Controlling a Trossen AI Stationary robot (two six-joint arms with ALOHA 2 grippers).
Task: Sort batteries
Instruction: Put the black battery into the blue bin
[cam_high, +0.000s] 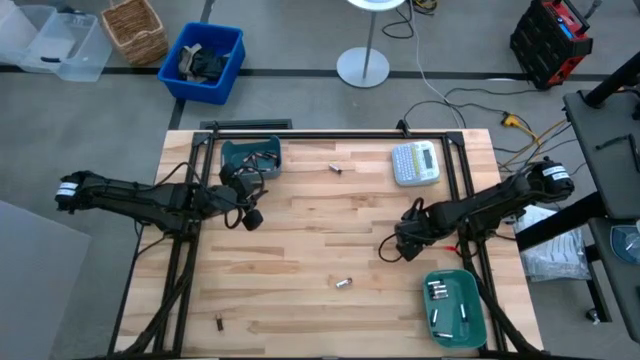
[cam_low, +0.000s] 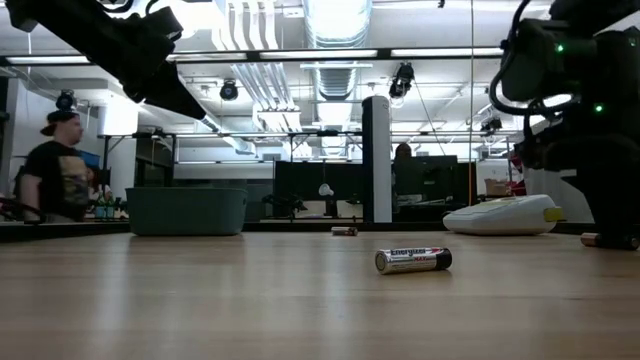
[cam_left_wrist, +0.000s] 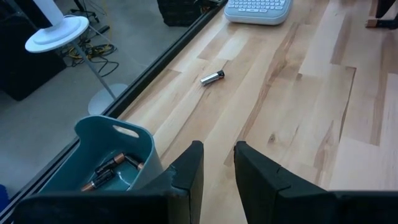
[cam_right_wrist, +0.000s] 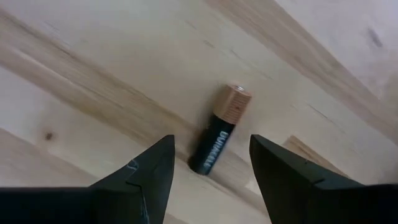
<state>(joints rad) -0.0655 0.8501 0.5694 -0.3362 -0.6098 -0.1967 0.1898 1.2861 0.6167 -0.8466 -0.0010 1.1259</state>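
my right gripper (cam_right_wrist: 208, 171) hangs low over the table (cam_high: 300, 240), fingers spread wide, nothing held. a black-and-copper battery (cam_right_wrist: 217, 140) lies flat on the wood right between my two fingers (cam_right_wrist: 146, 168), reaching forward past the tips. in the high view the same gripper (cam_high: 398, 248) sits a little inboard of the green tray (cam_high: 478, 300) that holds several pale cells.

step in hand, as i judge it: pick this dark cell. notes for doing it well:
- the cell lies roughly along my pointing direction, slightly askew, so the fingers would close across its round flanks. good axis, but it will roll if one finger touches first. centre so both meet it together.
- go down until the tips nearly touch the wood, then close slowly. i cannot tell the remaining height from these views.
- grip near the middle of the cell so it does not pivot out.
- dark cells seem to belong in the teal bin (cam_left_wrist: 109, 155) near my left arm, where coppery ones already lie. that is well apart from here, so a handover or long carry is likely.

my left gripper (cam_left_wrist: 217, 165) hovers beside that bin, fingers a narrow gap apart, empty. loose cells remaining: a silver battery (cam_low: 413, 260) mid-table, another cell (cam_left_wrist: 212, 76) ahead of my left gripper toward the label maker (cam_high: 415, 162), and a small dark cell (cam_high: 218, 322) at the near left edge.
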